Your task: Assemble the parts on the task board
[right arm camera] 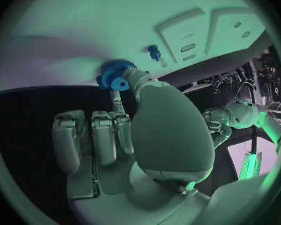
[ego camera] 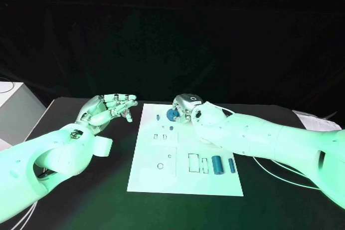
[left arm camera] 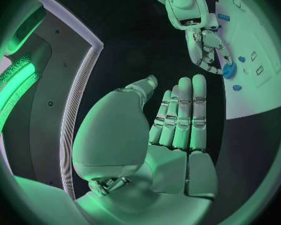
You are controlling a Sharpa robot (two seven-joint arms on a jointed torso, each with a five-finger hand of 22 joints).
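The white task board (ego camera: pixel 183 182) lies in the middle of the black table. My right hand (ego camera: pixel 188 106) is over the board's far end and pinches a blue gear (ego camera: pixel 172 115) between thumb and a finger, right at the board's surface. The right wrist view shows the gear (right arm camera: pixel 117 76) at the thumb tip, with a small blue peg (right arm camera: pixel 154 51) standing close by on the board (right arm camera: pixel 103 20). My left hand (ego camera: pixel 111 108) is raised to the left of the board, its fingers (left arm camera: pixel 189 110) straight and holding nothing. Two blue cylinders (ego camera: pixel 217 165) lie near the board's right edge.
A white box (ego camera: pixel 14 110) stands at the table's left edge. Cables (ego camera: pixel 291 172) and a pale sheet (ego camera: pixel 320 122) lie to the right of the board. Slots and small holes (ego camera: pixel 194 162) are cut into the board's nearer half.
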